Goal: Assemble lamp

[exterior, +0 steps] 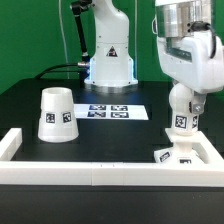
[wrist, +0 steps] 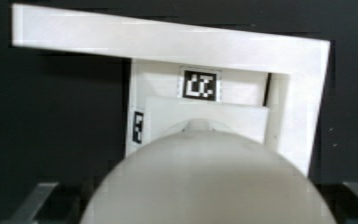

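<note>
My gripper (exterior: 186, 92) is shut on the ball head of the white bulb (exterior: 181, 118) and holds it upright at the exterior view's right. The bulb's lower end is right over the flat square base (exterior: 172, 154), which lies in the corner of the rail; I cannot tell if they touch. In the wrist view the bulb (wrist: 202, 170) fills the foreground between my dark fingers (wrist: 41, 203), my gripper (wrist: 202, 208) is closed around it, and the base (wrist: 211, 100) lies beyond with a marker on it. The tapered shade (exterior: 56, 114) stands upright at the exterior view's left, apart.
The marker board (exterior: 108, 112) lies flat mid-table. The long white border rail (exterior: 90, 172) runs along the front and turns up both sides; its corner shows in the wrist view (wrist: 158, 35). The arm's base (exterior: 108, 60) stands at the back.
</note>
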